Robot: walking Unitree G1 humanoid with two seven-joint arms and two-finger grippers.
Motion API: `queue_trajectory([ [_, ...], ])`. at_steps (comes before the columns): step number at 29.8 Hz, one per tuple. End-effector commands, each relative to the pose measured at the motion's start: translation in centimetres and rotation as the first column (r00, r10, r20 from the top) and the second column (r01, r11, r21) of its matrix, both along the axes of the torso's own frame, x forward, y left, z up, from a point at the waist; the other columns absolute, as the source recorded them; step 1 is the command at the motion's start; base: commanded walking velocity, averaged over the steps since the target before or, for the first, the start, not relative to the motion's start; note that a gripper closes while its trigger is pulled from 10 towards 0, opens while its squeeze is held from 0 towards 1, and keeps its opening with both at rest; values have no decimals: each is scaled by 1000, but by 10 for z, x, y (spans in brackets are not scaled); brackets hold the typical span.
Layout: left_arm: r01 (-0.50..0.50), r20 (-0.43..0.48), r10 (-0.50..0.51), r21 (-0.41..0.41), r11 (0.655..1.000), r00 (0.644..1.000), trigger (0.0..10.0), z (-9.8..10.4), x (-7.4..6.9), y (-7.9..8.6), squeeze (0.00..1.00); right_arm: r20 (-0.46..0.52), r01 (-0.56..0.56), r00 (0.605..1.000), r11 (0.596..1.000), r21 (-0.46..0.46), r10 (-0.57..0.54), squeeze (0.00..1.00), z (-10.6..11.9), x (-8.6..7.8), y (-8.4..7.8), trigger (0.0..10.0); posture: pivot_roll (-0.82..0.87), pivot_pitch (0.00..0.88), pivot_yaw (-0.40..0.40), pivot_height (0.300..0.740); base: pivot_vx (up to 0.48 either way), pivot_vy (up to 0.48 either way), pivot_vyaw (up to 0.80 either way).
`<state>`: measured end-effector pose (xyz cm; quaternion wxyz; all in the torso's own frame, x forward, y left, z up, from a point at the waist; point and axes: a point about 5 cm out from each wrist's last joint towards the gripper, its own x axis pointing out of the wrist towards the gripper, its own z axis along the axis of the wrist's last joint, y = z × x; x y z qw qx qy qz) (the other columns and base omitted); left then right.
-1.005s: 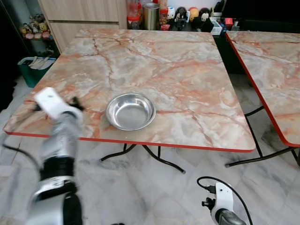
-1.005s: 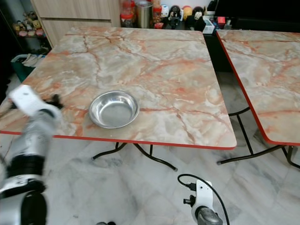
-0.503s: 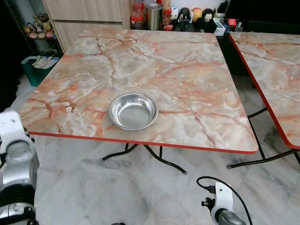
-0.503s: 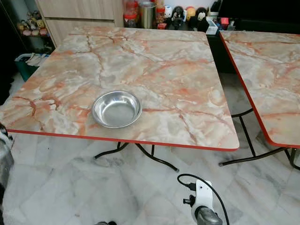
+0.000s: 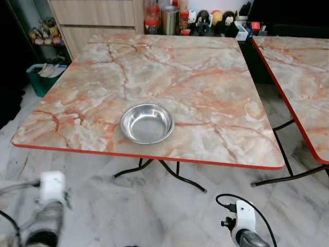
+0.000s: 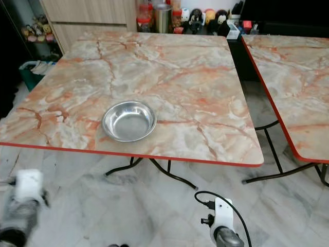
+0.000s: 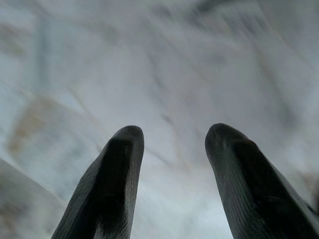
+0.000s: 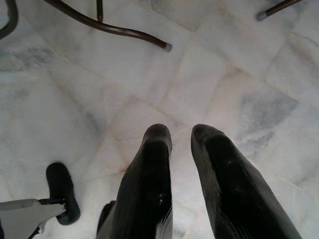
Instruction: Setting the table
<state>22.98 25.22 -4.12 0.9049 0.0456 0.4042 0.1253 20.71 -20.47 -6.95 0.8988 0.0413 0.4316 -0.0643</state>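
Currently a metal bowl (image 5: 147, 123) is seen near the front edge of the marble table (image 5: 205, 87), up and ahead of both lowered arms, nearer the left. The left gripper (image 7: 172, 144) is pointed at the floor (image 8: 209, 74) with fingers spread and empty. The right gripper (image 8: 180, 137) is hung low, fingers slightly parted, nothing held.

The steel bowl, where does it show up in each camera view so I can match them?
Left eye view: steel bowl near the marble table's front edge, left of middle.
Right eye view: same spot, shifted leftward.
Both wrist views: floor under the grippers, no bowl.
Shared landmark: the table's red edge.
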Motion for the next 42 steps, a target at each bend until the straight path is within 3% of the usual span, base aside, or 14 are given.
queue_trajectory([
  [1,-3,27,3,8,1000,1000,10000,4,2,6,0,-17,3,1000,1000,1,-3,0,-2,-4,-1,10000,43,101,-14,736,0,0,0],
  [7,56,33,-53,-79,995,998,10000,-8,-1,-23,0,-18,0,1000,1000,4,1,0,-2,-4,-1,10000,39,103,-16,736,0,0,0],
  [14,37,35,-34,-107,994,999,10000,-14,-5,-36,0,-17,-4,1000,1000,8,4,0,-2,-4,-1,10000,34,103,-19,736,0,0,0],
  [23,14,16,-13,-82,997,1000,10000,-18,-9,-39,0,-21,-13,1000,1000,5,13,0,-2,-4,-2,10000,23,107,-24,736,0,-30,0],
  [42,12,-68,-16,-61,998,998,10000,-32,-33,-39,0,-28,-30,999,1000,-2,30,0,-3,-6,-3,10000,9,74,-24,736,0,-398,0],
])
